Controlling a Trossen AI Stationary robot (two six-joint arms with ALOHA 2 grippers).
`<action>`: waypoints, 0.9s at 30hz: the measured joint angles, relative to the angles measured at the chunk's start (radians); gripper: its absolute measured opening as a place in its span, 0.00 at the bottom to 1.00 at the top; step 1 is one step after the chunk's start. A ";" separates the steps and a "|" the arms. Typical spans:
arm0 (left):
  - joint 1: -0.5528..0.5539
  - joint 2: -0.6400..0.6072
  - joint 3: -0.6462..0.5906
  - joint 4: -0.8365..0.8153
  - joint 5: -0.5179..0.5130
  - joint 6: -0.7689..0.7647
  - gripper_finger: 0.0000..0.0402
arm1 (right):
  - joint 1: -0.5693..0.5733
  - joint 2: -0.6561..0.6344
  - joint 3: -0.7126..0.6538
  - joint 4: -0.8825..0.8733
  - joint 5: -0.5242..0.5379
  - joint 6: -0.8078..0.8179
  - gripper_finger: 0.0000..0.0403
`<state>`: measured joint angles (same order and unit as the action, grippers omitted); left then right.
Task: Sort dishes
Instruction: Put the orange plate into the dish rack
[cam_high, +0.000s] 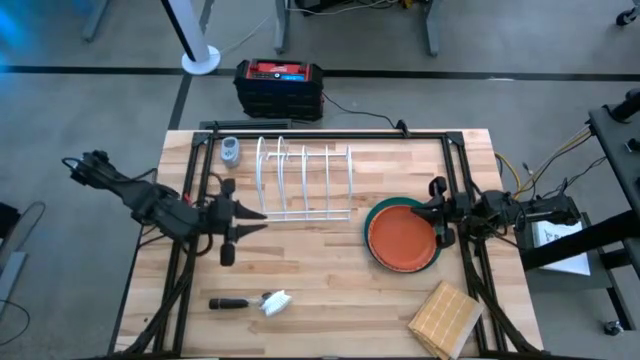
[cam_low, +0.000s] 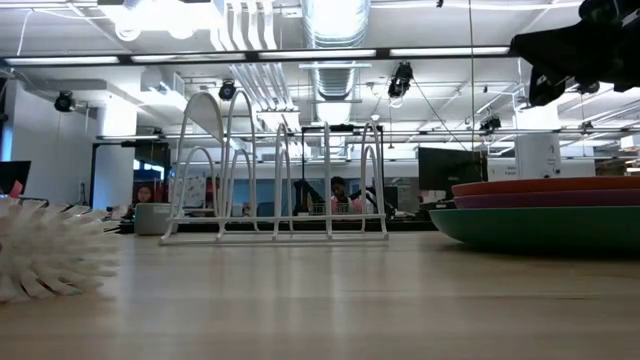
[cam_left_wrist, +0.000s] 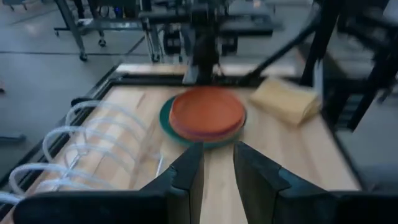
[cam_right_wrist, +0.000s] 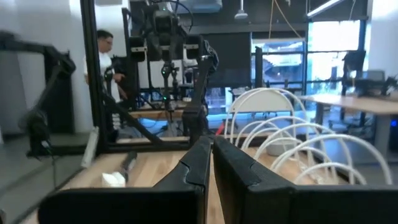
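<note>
Orange plate (cam_high: 402, 236) lies on top of a stack, with a purple plate (cam_low: 548, 200) under it and the big teal-green plate (cam_high: 374, 232) at the bottom, on the wooden table (cam_high: 330, 300) right of the white wire rack (cam_high: 303, 180). A fourth plate may be hidden in the stack. The right gripper (cam_high: 437, 216) hangs over the stack's edge, fingers together. The left gripper (cam_high: 249, 220) is moving by the rack, fingers a little apart.

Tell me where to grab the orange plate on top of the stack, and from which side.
Take the orange plate by its rim on the side facing the right gripper, which hangs at the stack's right edge. It lies flat on a purple plate and a wider teal plate, so only its thin edge is free; one finger probably has to slip under that lip.
</note>
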<state>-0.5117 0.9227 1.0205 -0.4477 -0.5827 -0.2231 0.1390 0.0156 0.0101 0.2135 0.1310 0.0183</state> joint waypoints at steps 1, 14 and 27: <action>0.000 0.004 0.027 -0.011 0.000 -0.004 0.19 | 0.000 0.000 0.000 0.003 0.000 0.025 0.03; -0.001 0.156 0.450 -0.044 0.011 0.132 0.19 | 0.000 0.051 0.130 -0.095 0.163 0.075 0.03; -0.011 0.288 0.446 -0.106 0.026 0.100 0.19 | 0.000 0.323 0.487 -0.685 0.316 0.253 0.03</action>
<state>-0.5230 1.2106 1.4665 -0.5539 -0.5564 -0.1226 0.1389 0.3390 0.4970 -0.4715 0.4469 0.2716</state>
